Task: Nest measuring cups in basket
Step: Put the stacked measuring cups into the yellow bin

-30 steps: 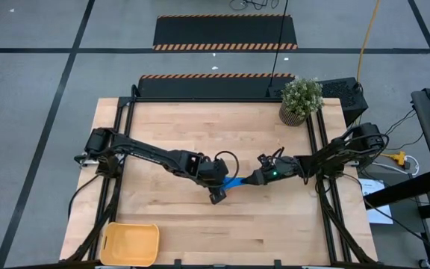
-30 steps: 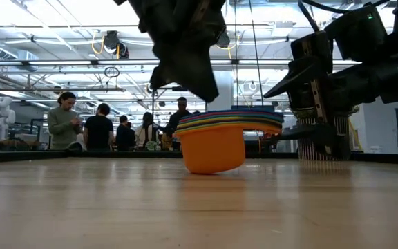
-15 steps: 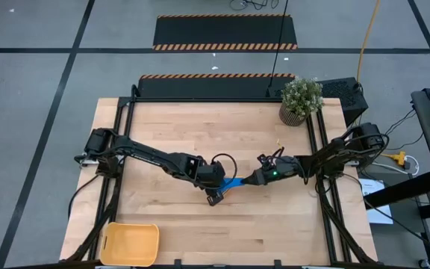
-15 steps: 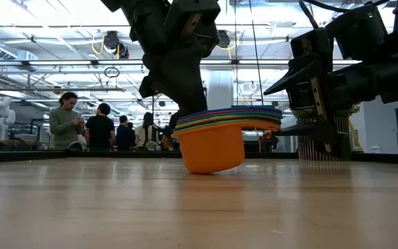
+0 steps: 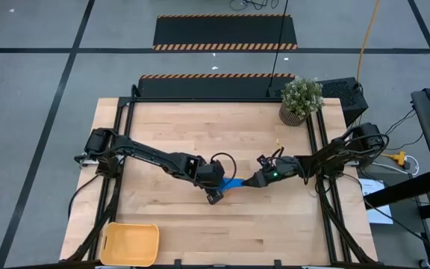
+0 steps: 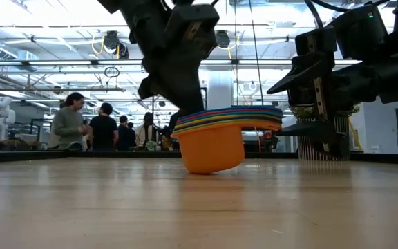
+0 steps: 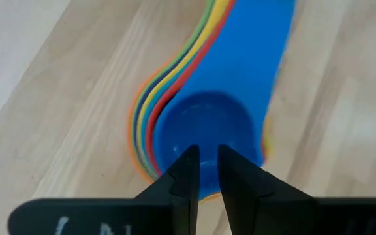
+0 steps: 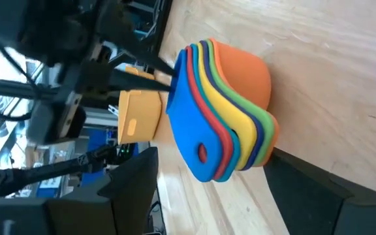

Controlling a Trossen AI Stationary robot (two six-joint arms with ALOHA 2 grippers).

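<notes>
The left gripper [image 7: 204, 156], fingers nearly together, has dropped into the nested stack of coloured plastic measuring cups [image 6: 220, 131]; right gripper [image 5: 254, 180] stays spread at the handles.

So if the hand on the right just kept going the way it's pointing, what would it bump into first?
Most likely the handles of the stacked measuring cups: the right hand is open and aimed straight at them, with the other arm's hand just beyond.

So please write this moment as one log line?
stack: nested plastic measuring cups, on table | left tool: nearly closed over stack | right tool: open at handles | yellow plastic basket: empty
</notes>
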